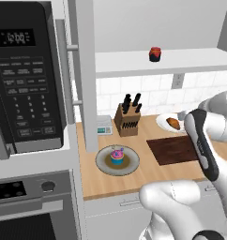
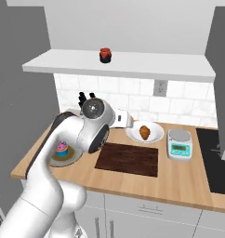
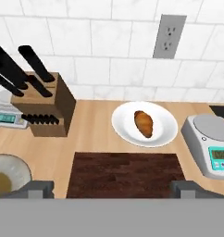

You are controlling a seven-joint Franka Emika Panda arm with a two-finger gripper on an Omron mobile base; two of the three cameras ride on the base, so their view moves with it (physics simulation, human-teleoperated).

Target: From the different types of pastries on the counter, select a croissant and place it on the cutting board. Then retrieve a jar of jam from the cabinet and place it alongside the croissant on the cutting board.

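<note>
The cutting board point(image 3: 125, 173) was taken as the landmark; it lay flat and bare on the light wooden bench point(image 2: 188, 179). Just behind the cutting board, toward the tiled wall, a white plate point(image 3: 164, 127) was seen, and the croissant point(image 3: 143, 123) was lying on it. To the right of the board, as seen in the hand view, a kitchen scale point(image 3: 211, 143) with a small display was placed. A wooden knife block point(image 3: 49, 109) with black handles stood behind the board's left corner, and a second small scale point(image 1: 104, 125) was partly hidden beside that block. Left of the board, a grey-brown round plate point(image 1: 105, 164) carried the cupcake point(image 1: 117, 156) with blue wrapper and pink frosting. High above the board, the jar of jam point(image 2: 105, 55) stood upright on the shelf of the cabinet point(image 2: 133, 65), whose door was open. The tool point(image 3: 111, 190) was held above the near edge of the board, and it was pointed toward the croissant. Its two tips were spread wide apart, and nothing was held between them. Nothing was touched by the tool.
</note>
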